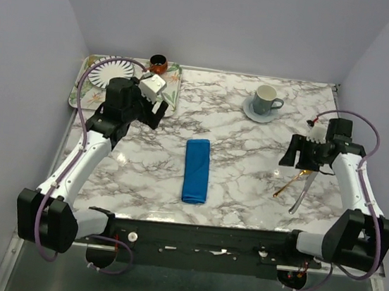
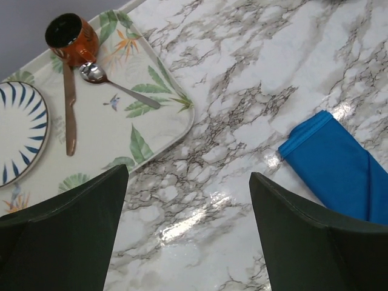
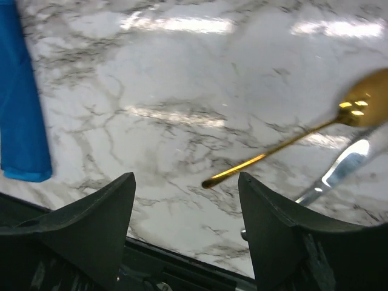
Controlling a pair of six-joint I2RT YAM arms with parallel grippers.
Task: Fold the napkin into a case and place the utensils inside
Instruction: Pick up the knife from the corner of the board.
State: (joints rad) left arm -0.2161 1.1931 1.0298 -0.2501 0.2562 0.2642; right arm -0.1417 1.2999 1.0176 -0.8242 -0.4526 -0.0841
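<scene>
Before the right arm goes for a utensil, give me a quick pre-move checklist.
1. Fold done: ok, case lies as a narrow strip.
2. Case mouth open for insertion: cannot tell.
3. Utensils available: ok, gold spoon and silver utensil lie on the table, outside the case.
4. Utensils separated for a single pick: cannot tell.
5. right gripper open, empty: ok.
6. left gripper open, empty, away from case: ok.

Bright overhead light throws white glare on the glossy marble tabletop [image 3: 176, 24].
</scene>
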